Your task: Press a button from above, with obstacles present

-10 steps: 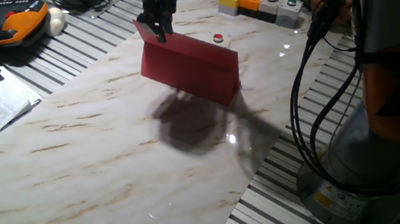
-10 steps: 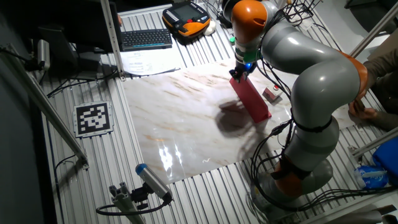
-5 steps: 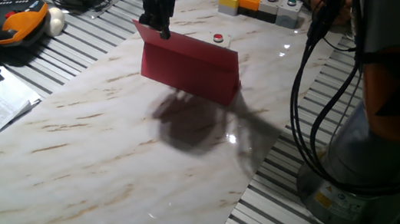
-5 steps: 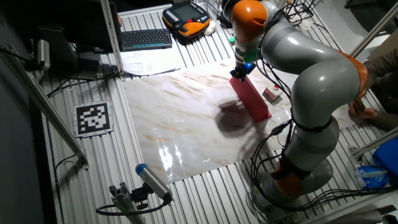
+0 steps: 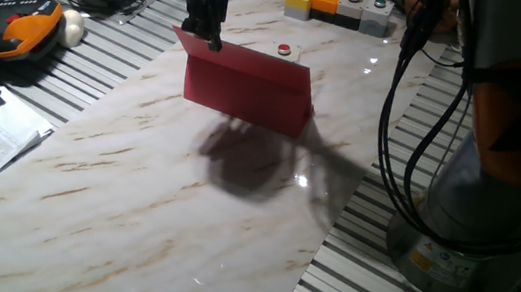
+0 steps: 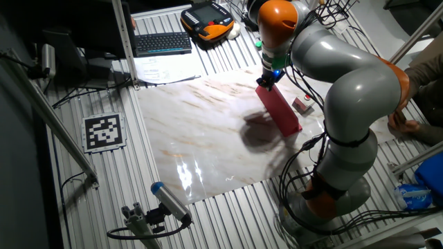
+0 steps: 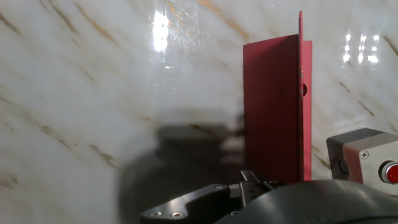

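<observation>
Red panel (image 5: 248,89) stands like a wall beside the button (image 5: 284,50), and the gripper is at the panel's edge; it's shut.

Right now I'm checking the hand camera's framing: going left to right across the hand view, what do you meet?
Bare marble table → upright red panel → grey box with the red button at the right edge.

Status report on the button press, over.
Claw at red panel's end, fingers shut. Red button unpressed beyond it. Panel stands at the claw.
</observation>
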You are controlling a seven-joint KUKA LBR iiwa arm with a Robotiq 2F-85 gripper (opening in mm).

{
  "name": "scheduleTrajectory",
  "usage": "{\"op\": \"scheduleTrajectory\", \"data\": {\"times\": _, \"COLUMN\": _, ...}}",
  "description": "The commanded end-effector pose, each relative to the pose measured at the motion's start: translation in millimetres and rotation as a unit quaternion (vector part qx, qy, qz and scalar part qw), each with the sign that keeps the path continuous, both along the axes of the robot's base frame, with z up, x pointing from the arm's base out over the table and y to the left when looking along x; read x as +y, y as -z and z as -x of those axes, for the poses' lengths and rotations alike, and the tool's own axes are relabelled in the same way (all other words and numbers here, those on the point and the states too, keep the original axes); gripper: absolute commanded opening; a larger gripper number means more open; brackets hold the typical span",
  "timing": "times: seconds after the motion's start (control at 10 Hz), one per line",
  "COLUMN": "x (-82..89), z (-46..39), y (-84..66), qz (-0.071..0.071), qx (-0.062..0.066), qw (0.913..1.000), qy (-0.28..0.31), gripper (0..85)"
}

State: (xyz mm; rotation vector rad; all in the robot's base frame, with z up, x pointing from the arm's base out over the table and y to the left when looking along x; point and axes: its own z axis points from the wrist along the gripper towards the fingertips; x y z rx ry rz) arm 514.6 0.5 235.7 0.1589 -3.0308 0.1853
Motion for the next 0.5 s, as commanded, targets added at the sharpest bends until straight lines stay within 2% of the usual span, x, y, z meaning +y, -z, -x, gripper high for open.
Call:
{"op": "scheduleTrajectory", "data": {"times": 0.0, "x": -0.1, "z": 0.1, "y": 0.0, "qz": -0.001, "qx": -0.001, "qw": 1.0, "qy": -0.001, "gripper": 0.0}}
{"op": "scheduleTrajectory", "data": {"times": 0.3, "x": -0.1, "z": 0.1, "y": 0.0, "qz": -0.005, "qx": 0.004, "qw": 0.9998, "qy": -0.017, "gripper": 0.0}}
{"op": "scheduleTrajectory", "data": {"times": 0.4, "x": -0.1, "z": 0.1, "y": 0.0, "qz": -0.004, "qx": -0.004, "qw": 0.9998, "qy": -0.02, "gripper": 0.0}}
